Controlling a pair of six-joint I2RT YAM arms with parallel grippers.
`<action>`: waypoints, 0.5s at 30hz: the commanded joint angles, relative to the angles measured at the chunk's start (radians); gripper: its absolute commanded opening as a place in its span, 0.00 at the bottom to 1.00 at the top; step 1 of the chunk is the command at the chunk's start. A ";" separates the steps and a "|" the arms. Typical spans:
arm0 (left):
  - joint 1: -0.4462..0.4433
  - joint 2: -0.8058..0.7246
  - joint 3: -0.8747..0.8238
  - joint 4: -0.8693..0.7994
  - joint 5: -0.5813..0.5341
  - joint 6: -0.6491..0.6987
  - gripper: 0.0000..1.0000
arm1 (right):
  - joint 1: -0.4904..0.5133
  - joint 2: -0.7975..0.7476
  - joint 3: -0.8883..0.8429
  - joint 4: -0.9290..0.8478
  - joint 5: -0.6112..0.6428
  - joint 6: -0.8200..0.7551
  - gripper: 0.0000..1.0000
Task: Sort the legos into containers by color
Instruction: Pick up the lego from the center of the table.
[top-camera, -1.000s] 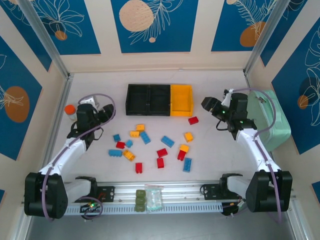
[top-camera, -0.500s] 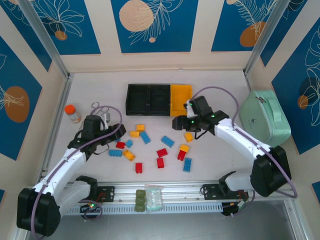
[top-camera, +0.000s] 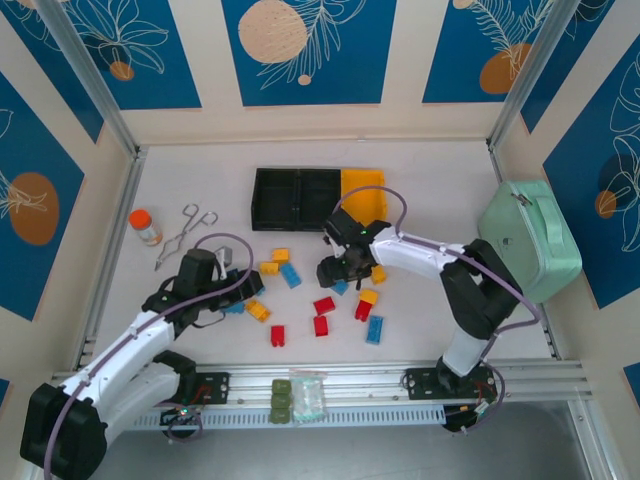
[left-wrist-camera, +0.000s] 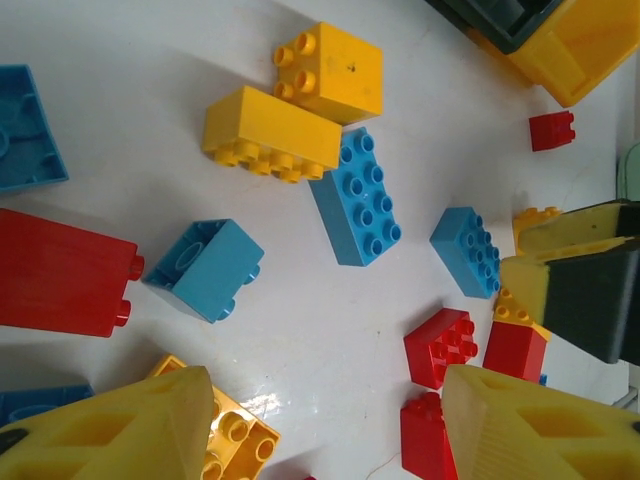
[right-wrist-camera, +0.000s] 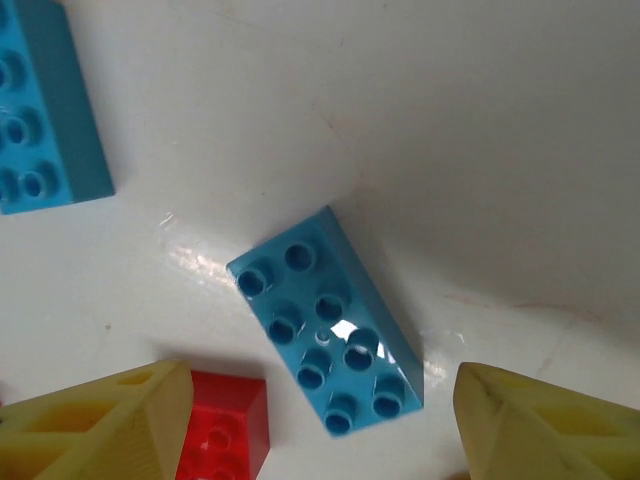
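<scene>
Red, yellow and blue legos lie scattered mid-table. My right gripper (top-camera: 333, 272) hangs open over the pile, and in the right wrist view its jaws (right-wrist-camera: 320, 375) straddle a blue oblong brick (right-wrist-camera: 330, 320) without touching it; a red brick (right-wrist-camera: 225, 435) lies by the left finger. My left gripper (top-camera: 240, 288) is open at the pile's left edge. Its jaws (left-wrist-camera: 325, 380) frame bare table, with a yellow brick (left-wrist-camera: 225, 440) and red bricks (left-wrist-camera: 450, 345) just inside. The joined containers (top-camera: 275, 198) stand behind, two black and one yellow (top-camera: 362, 190).
A mint-green case (top-camera: 528, 240) sits at the right. An orange-capped bottle (top-camera: 145, 226) and metal tongs (top-camera: 183, 232) lie at the left. Olive blocks with a clear bag (top-camera: 295, 397) rest on the front rail. More bricks (top-camera: 374, 329) lie near the front.
The right arm has swung left from the case, past the yellow bin, down over the blue brick. The left arm has moved right and nearer, into the pile, uncovering the tongs.
</scene>
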 joint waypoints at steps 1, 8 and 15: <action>-0.013 -0.005 -0.023 0.015 -0.019 -0.017 0.63 | 0.019 0.044 0.048 -0.039 0.045 -0.032 0.69; -0.020 0.029 -0.038 0.059 -0.019 -0.021 0.63 | 0.043 0.132 0.095 -0.067 0.071 -0.045 0.60; -0.033 0.070 -0.031 0.103 -0.013 -0.029 0.63 | 0.046 0.145 0.144 -0.087 0.111 -0.059 0.35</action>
